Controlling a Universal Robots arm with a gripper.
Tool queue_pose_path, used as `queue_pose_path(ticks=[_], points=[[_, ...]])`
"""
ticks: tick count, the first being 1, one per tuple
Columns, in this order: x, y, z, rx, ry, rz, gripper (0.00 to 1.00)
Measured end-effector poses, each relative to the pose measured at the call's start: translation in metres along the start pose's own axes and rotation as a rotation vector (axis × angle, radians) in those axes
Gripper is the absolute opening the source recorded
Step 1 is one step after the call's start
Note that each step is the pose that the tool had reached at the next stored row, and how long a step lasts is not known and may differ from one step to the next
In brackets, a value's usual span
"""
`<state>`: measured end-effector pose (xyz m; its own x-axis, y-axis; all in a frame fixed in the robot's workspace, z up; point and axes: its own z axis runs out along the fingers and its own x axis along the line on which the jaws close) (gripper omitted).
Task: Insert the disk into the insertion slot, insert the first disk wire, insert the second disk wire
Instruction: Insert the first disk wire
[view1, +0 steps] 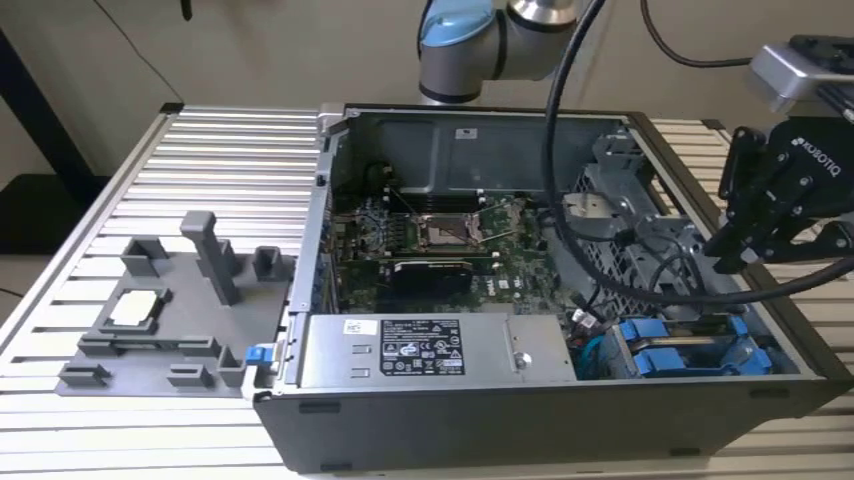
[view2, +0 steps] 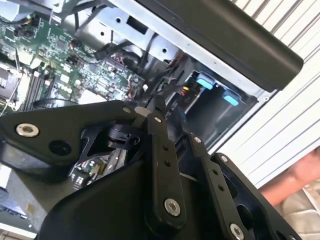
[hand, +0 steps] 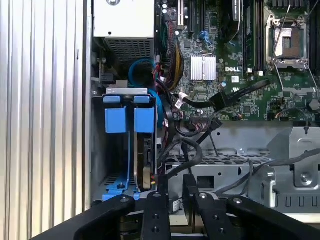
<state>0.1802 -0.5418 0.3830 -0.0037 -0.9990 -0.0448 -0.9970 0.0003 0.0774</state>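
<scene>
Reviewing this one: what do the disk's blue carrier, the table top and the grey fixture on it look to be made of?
The disk's blue carrier: likely moulded plastic, an even bright blue with a soft sheen.
The table top: metal, probably aluminium, in pale silver ribbed slats with a dull shine.
The grey fixture: matte, glint-free blocky shapes, perhaps plastic, though the look leaves it open.

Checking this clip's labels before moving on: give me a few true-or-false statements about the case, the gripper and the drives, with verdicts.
1. The computer case lies open on the slatted table. True.
2. The gripper hangs at the exterior view's left. False: it is at that view's right, near the case's edge.
3. Two blue carrier frames sit inside the case. True.
4. The power-supply box lies out on the table. False: it sits inside the case.
</scene>
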Motion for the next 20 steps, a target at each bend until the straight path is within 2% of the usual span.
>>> queue_pose_path(ticks=[6,13,20], points=[[-0.0133,0.0139,0.0018,0.0006,-0.0002,0.0,0.27],[-0.021,0.0347,0.0037,0.0038,-0.0001,0.0,0.27],[-0.0246,0.0442,0.0002,0.01,0.0,0.0,0.27]])
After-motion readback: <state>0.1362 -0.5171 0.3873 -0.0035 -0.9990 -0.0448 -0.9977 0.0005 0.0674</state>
